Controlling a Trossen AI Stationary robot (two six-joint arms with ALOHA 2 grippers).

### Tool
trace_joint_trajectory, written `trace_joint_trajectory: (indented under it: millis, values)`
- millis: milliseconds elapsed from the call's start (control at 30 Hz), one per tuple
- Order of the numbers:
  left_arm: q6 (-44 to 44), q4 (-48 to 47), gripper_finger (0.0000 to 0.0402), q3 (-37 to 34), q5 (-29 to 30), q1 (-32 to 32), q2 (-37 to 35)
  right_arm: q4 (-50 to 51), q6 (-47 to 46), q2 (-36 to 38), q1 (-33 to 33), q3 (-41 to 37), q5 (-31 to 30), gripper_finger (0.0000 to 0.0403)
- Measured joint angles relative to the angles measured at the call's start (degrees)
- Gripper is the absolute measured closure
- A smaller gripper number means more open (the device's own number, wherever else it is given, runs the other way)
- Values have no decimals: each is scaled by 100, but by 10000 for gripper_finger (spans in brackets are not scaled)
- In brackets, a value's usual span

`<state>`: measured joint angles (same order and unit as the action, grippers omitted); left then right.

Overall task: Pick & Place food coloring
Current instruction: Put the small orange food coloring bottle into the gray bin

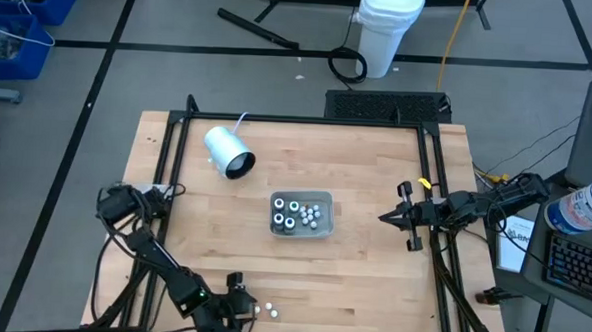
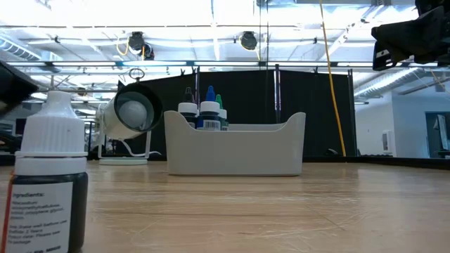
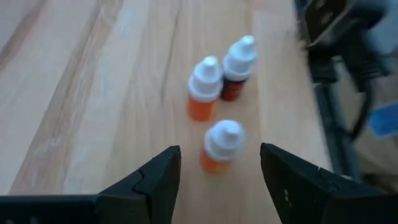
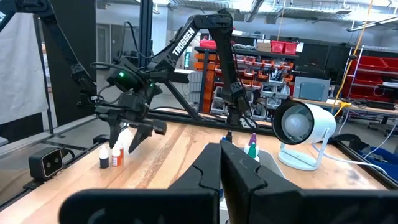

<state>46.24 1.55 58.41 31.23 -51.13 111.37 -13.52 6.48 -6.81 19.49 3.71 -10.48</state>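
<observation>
Three small food coloring bottles with white caps stand near the table's near edge (image 1: pixel 265 310): two orange (image 3: pixel 204 90) (image 3: pixel 219 148) and one dark red (image 3: pixel 238 65). My left gripper (image 3: pixel 221 167) is open just short of the nearest orange bottle, one finger on either side of it and touching nothing; the right wrist view shows it (image 4: pixel 134 134) above the bottles. Several more bottles stand upright in the grey tray (image 1: pixel 324 200) at mid-table. One bottle (image 2: pixel 49 176) looms close in the low view. My right gripper (image 4: pixel 221 165) is shut and waits above the table's right side (image 1: pixel 402 219).
A white-and-grey cylinder with a cord (image 1: pixel 227 151) lies on the far left part of the table. The tray (image 2: pixel 235 147) sits at the centre with bare wood around it. A black frame rail (image 1: pixel 171 161) runs along the table's edges.
</observation>
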Motion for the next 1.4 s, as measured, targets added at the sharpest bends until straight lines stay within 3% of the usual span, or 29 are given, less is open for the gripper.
trace_joint_trajectory:
  millis: [533, 1067, 1400]
  values:
    - [-267, 497, 179, 4, -269, 172, 24, 6, -79, 0, 0, 0, -13, 403]
    - [-68, 250, 181, 4, -254, 292, 22, 4, 20, 0, 0, 2, -20, 403]
    - [42, 167, 282, 4, -468, 288, 22, 6, 20, 0, 0, 1, -18, 403]
